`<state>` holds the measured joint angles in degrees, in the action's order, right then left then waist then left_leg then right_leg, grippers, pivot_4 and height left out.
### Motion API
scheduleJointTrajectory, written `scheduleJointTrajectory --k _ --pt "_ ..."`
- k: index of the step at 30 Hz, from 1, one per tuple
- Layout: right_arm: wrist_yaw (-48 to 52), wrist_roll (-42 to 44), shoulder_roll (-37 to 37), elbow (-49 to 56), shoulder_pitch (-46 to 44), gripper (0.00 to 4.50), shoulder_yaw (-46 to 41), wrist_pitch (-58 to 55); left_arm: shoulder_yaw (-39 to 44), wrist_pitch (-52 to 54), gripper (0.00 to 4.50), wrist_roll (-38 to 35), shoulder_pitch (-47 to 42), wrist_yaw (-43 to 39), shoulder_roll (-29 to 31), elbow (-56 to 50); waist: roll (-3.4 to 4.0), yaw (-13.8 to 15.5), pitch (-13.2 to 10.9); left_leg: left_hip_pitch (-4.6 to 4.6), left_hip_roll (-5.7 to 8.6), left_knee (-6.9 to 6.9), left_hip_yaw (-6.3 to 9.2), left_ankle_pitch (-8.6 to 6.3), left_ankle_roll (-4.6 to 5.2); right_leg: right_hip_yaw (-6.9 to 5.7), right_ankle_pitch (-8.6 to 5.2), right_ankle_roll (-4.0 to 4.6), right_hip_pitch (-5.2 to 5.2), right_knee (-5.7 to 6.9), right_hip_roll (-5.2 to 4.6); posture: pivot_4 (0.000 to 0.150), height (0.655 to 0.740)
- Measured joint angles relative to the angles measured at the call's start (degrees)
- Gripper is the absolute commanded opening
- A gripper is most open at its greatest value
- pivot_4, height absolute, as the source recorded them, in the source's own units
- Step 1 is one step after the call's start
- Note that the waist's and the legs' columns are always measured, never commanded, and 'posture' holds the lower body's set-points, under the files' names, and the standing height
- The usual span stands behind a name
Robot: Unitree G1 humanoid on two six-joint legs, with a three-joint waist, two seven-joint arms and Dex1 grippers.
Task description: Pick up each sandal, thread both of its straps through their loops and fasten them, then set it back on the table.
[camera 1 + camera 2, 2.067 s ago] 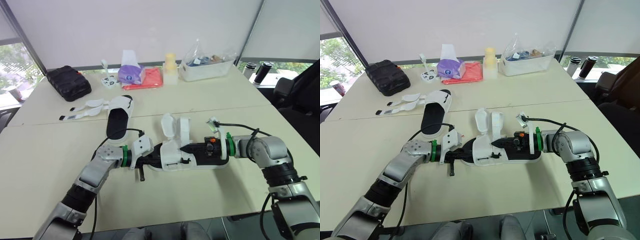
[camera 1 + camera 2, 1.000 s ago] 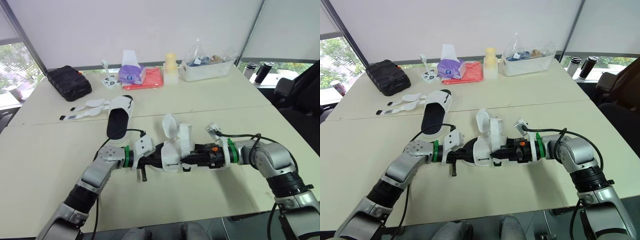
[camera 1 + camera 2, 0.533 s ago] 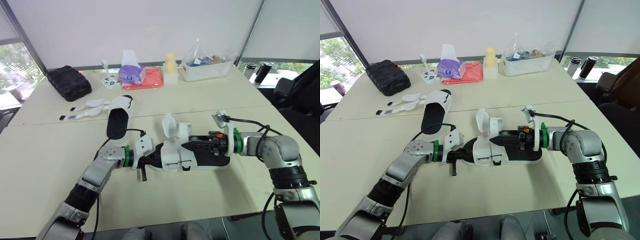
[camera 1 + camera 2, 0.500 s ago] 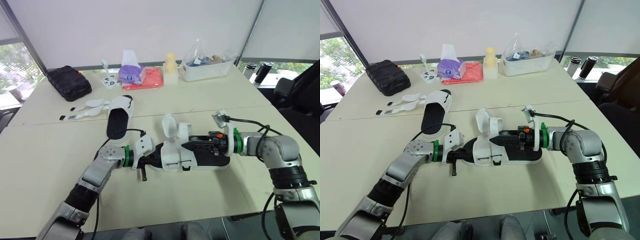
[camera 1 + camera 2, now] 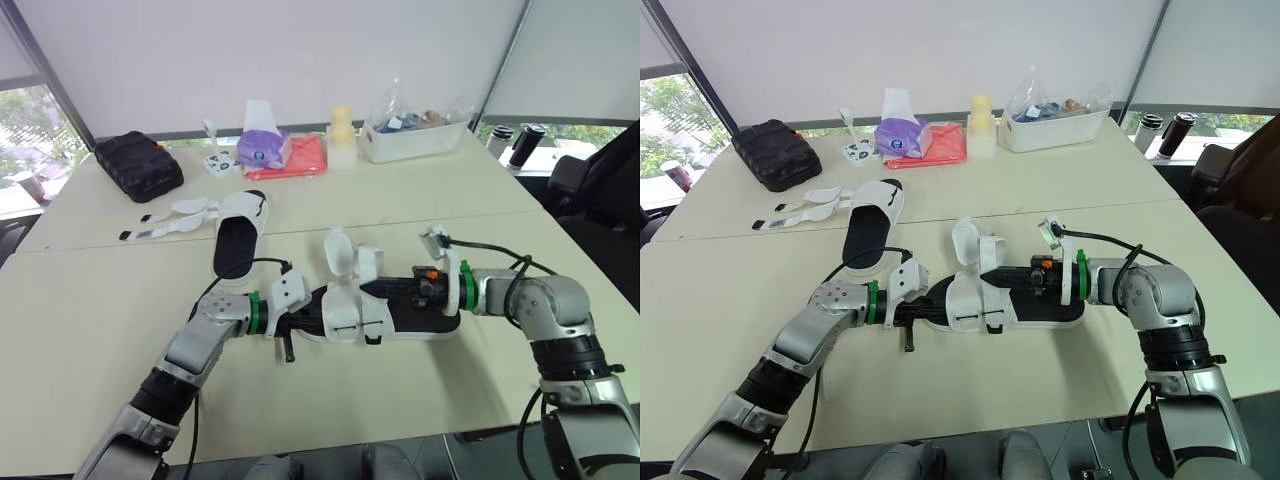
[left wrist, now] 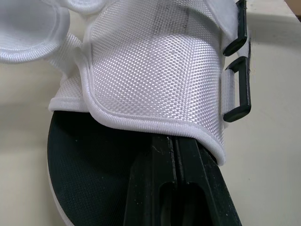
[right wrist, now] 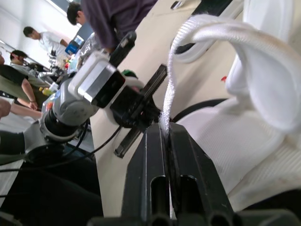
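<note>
A white sandal with a black footbed (image 5: 352,318) lies on the table (image 5: 90,300) between my arms. My left gripper (image 5: 308,318) is shut on nothing, over one end of its sole, its fingers (image 6: 175,155) running in under the white mesh upper (image 6: 155,70), beside the two black loops (image 6: 238,94). My right gripper (image 5: 992,276) reaches in from the other end and is shut on the edge of a white strap (image 7: 211,28); the strap flaps (image 5: 342,250) stand up unfastened. A second sandal (image 5: 238,238) lies farther back on the left with its straps (image 5: 170,215) spread open on the table.
Along the far edge stand a black case (image 5: 138,165), a purple tissue pack (image 5: 262,148), a red cloth (image 5: 302,160), a pale bottle (image 5: 341,134) and a clear bin (image 5: 415,135). A dark chair (image 5: 600,190) is at the right. People (image 7: 108,19) show in the right wrist view.
My right gripper pushed in toward the sandal, drew back to the right, and has now eased left again with the strap. The left arm has stayed in place.
</note>
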<state>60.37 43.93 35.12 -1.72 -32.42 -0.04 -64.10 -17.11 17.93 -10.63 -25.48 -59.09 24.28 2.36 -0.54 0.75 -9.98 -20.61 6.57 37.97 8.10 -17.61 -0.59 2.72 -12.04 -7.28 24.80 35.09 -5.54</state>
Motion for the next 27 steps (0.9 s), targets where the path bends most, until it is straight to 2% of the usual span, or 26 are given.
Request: scheduleJointTrajectory --k 18,21,27 --pt "0.04 -0.56 2.13 5.15 5.70 0.11 1.85 2.30 -0.07 0.54 0.00 0.00 0.02 0.15 -0.74 -0.16 0.00 -0.01 0.00 -0.01 0.00 0.00 0.00 -0.01 0.01 0.00 0.00 -0.01 0.00 -0.02 0.00 0.150 0.7400" --pt "0.12 -0.58 2.19 5.15 5.69 0.88 1.85 2.94 -0.08 0.54 0.00 0.00 0.01 0.15 -0.80 -0.16 0.00 0.01 0.00 -0.01 0.00 0.00 0.00 -0.01 0.01 0.00 0.00 0.00 0.00 -0.02 0.00 0.150 0.7400" --pt "0.45 -0.53 4.22 5.12 5.65 0.88 0.93 3.68 -0.08 0.54 0.00 0.00 -0.02 0.22 -0.93 -0.13 0.00 0.04 0.00 -0.01 0.00 0.00 0.00 -0.01 0.01 0.00 0.00 0.00 0.00 -0.02 0.00 0.150 0.7400"
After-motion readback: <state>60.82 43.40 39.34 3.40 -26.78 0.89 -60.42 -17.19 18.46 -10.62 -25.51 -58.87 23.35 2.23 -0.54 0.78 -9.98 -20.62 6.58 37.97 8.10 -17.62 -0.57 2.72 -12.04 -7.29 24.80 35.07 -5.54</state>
